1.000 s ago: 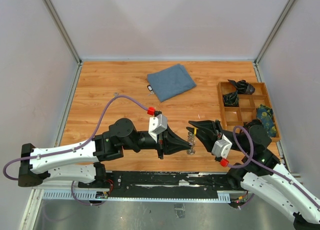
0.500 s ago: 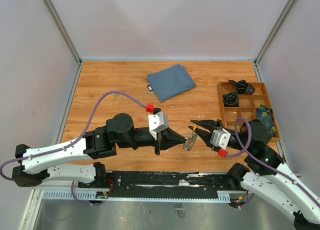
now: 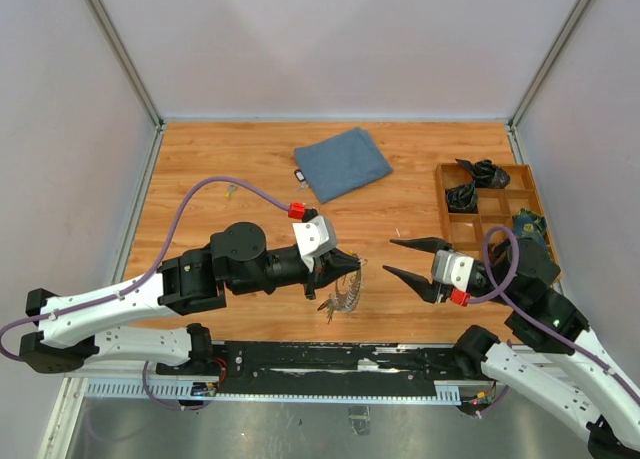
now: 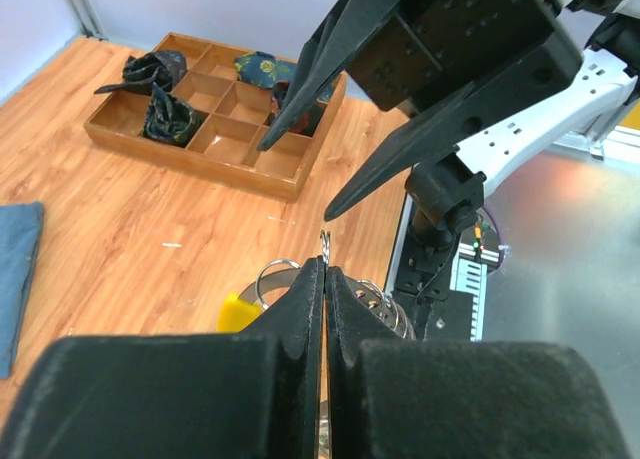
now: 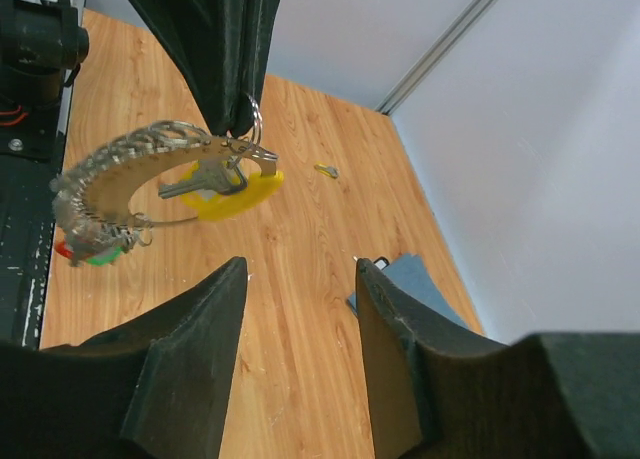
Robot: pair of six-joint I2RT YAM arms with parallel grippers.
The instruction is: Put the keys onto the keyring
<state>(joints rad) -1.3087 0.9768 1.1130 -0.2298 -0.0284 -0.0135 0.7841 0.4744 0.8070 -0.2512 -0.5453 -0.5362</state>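
Near the front edge of the wooden table (image 3: 200, 159), about mid-width, the black left gripper (image 3: 351, 267) has its jaws pressed together, clamped on the thin grey beaded metal keyring (image 3: 346, 295); ring hangs below the tips, clear of the wood; small metal keys (image 5: 190, 186) hang on it, incl. a plain silver one, one w/ a flat yellow plastic head (image 5: 245, 192), plus red + green tags at the ring's low end; right wrist view shows the ring (image 5: 120, 159) tilted, pinched at its top by the left tips (image 5: 238, 114); black right gripper (image 3: 390, 257) sits just right of it, apart from ring, fingers spread wide w/ nothing between them, pointing at the left gripper; toward the back edge lies a folded blue cloth (image 3: 342, 164), w/ a small dark-and-white item (image 3: 298, 176) just beside its left corner, too small to tell; along the right edge stands a brown wooden compartment tray (image 3: 441, 209), dark cloth bundles in several back + right compartments.
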